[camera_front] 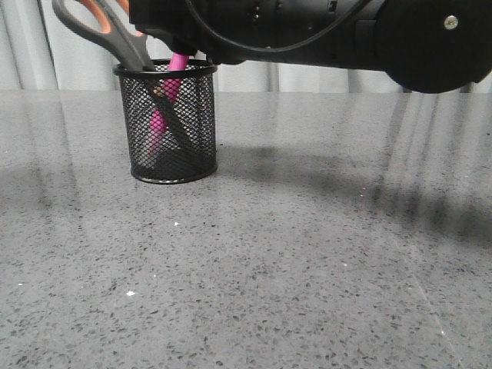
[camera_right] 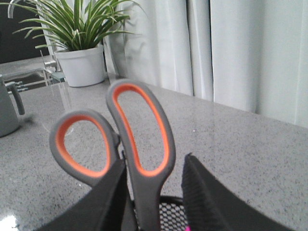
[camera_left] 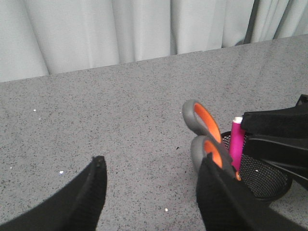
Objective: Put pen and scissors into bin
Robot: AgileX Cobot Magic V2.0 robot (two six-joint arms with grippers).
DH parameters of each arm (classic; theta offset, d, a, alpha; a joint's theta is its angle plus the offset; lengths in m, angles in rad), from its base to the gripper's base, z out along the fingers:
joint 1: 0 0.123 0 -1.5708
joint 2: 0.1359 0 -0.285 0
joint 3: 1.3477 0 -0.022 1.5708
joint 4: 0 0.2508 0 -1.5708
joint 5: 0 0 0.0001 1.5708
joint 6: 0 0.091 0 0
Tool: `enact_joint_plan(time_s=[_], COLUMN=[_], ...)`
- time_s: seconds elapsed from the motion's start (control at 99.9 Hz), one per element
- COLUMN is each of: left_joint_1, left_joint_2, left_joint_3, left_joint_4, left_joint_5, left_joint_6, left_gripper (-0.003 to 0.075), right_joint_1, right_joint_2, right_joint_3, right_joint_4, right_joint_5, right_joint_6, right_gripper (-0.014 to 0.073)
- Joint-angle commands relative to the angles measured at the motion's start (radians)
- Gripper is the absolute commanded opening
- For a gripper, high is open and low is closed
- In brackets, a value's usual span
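The bin (camera_front: 173,123) stands on the grey table at the far left. The pen (camera_front: 167,88) stands inside it, its top just above the rim. The scissors (camera_front: 115,34) lean in the bin, blades down, handles sticking out up and to the left. My right gripper (camera_front: 181,48) hangs over the bin. In the right wrist view it (camera_right: 155,159) is open, its fingers on either side of one scissors handle (camera_right: 144,130), with a gap on one side. My left gripper (camera_left: 151,166) is open and empty above the table beside the bin (camera_left: 269,178), close to the scissors (camera_left: 204,125) and the pen (camera_left: 237,139).
My right arm (camera_front: 346,31) spans the top of the front view. A potted plant (camera_right: 82,43) and a grey jug (camera_right: 7,110) stand far off on the counter. Pale curtains (camera_left: 120,29) hang behind the table edge.
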Motion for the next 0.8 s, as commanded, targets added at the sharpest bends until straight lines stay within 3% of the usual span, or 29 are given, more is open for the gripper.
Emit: enact_joint_plan(time_s=[0.0, 0.11, 0.28, 0.35, 0.44, 0.54, 0.701, 0.791], left_joint_1=[0.001, 0.001, 0.001, 0.001, 0.001, 0.001, 0.001, 0.001], left_joint_2=[-0.016, -0.018, -0.047, -0.069, -0.100, -0.135, -0.214, -0.274], left_joint_3=[-0.029, -0.029, -0.029, -0.029, -0.029, -0.020, 0.044, 0.115], left_joint_4=[-0.039, -0.033, -0.017, -0.017, -0.015, -0.008, 0.004, 0.004], left_joint_5=[-0.052, -0.052, -0.059, -0.070, -0.092, -0.131, -0.232, -0.319], left_joint_6=[-0.007, -0.007, -0.007, -0.007, -0.007, -0.007, -0.005, -0.005], left_gripper=[0.0386, 0.0386, 0.0372, 0.0310, 0.0166, -0.0025, -0.0022, -0.0022], right_joint_1=[-0.003, -0.014, -0.058, -0.093, -0.145, -0.199, -0.298, -0.351], right_joint_2=[-0.047, -0.073, -0.177, -0.233, -0.315, -0.428, -0.611, -0.722], right_joint_3=[-0.025, -0.025, 0.006, 0.037, 0.086, 0.148, 0.229, 0.277], right_joint_4=[0.005, 0.005, 0.023, 0.023, 0.034, 0.075, 0.119, 0.119], right_joint_5=[-0.141, -0.184, -0.146, -0.145, -0.120, -0.011, 0.306, 0.411], right_joint_6=[-0.007, -0.007, -0.007, -0.007, -0.007, -0.007, -0.049, -0.067], right_gripper=[0.0230, 0.0169, -0.0015, -0.0073, -0.0075, -0.0075, -0.0075, -0.0075])
